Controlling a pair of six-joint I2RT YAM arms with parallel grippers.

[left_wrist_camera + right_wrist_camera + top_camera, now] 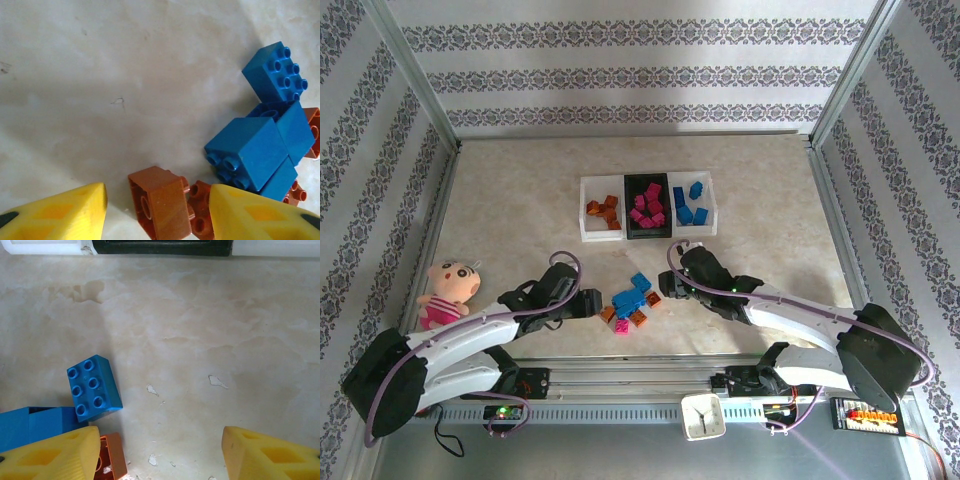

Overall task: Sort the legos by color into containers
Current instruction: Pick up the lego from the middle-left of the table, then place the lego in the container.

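lab test booth: wallpapered panels, aluminium frame

A pink plush doll is laid at the left edge of the beige marbled table. A small white clock is set on the slotted near rail. The space is enclosed by striped, patterned walls

The legos are smooth, glossy moulded plastic with soft highlights. The counter is matt, marbled beige, pocked with small chips and a faint stain. The right tool has dull yellow plastic fingers, finely ridged. The doll looks like plush cloth.
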